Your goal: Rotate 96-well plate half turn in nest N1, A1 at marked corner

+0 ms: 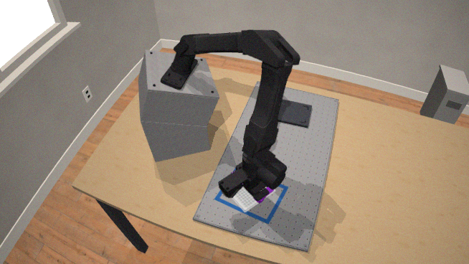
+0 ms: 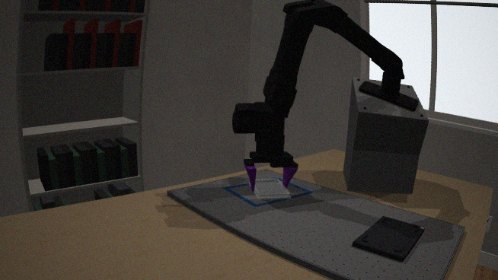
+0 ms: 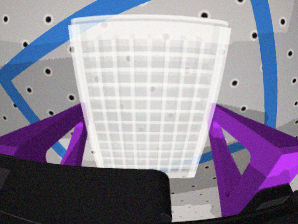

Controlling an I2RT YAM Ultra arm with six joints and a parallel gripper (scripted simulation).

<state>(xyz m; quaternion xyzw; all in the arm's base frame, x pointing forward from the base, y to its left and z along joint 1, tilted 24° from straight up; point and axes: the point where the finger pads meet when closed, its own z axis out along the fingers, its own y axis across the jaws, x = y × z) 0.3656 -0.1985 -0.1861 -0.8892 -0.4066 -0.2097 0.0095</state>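
Observation:
The white 96-well plate [image 1: 245, 199] lies flat on the deck inside the blue taped outline B1. It also shows in the exterior view [image 2: 269, 189] and in the wrist view [image 3: 149, 92]. My gripper [image 3: 148, 109] is down over the plate, its purple fingers pressed against the plate's two long sides, shut on it. In the exterior view the gripper [image 2: 270, 180] has its fingertips at plate height. The dark plate nest N1 [image 2: 388, 237] [image 1: 295, 112] stands empty at the other end of the deck. I cannot make out the cut corner.
A grey pedestal [image 1: 177, 104] carries the arm's base, to the left of the perforated grey deck plate. A grey box [image 1: 446, 94] stands on the floor at the far right. A bookshelf [image 2: 80, 99] is behind the table.

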